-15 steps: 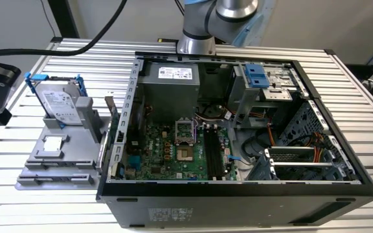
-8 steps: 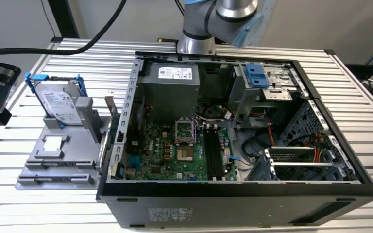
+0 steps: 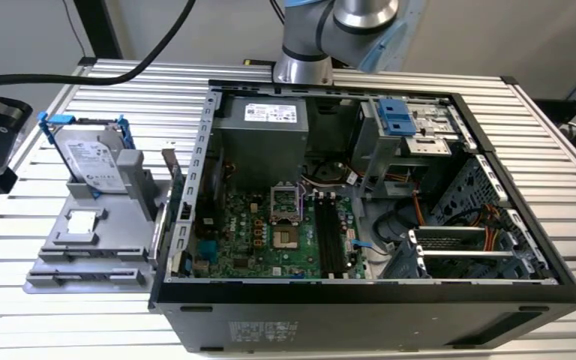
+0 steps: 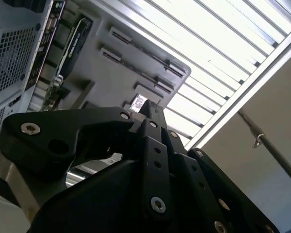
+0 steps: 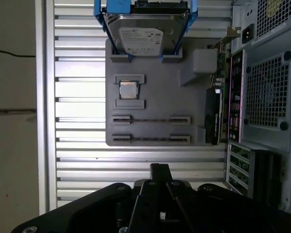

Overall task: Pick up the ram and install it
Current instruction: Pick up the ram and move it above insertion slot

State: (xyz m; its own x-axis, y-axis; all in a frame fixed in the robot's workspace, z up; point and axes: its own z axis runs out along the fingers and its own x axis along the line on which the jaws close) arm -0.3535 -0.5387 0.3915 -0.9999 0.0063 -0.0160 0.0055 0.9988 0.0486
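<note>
While the tool [image 5: 158, 168] hangs closed on nothing near the gray tray [image 5: 155, 97] | ram [image 5: 150, 119] on edge in tray slot; long axis along worktop [image 5: 77, 48] slats

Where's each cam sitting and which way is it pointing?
Exterior view: off the arm, above, looking down into the open computer case; the arm's base shows behind it.
First wrist view: on the wrist, squarely facing the grey fixture and hard drive; gripper in foreground.
Second wrist view: on the wrist, oblique across the fixture; gripper in foreground.
Shared: all three show the fixture.
</note>
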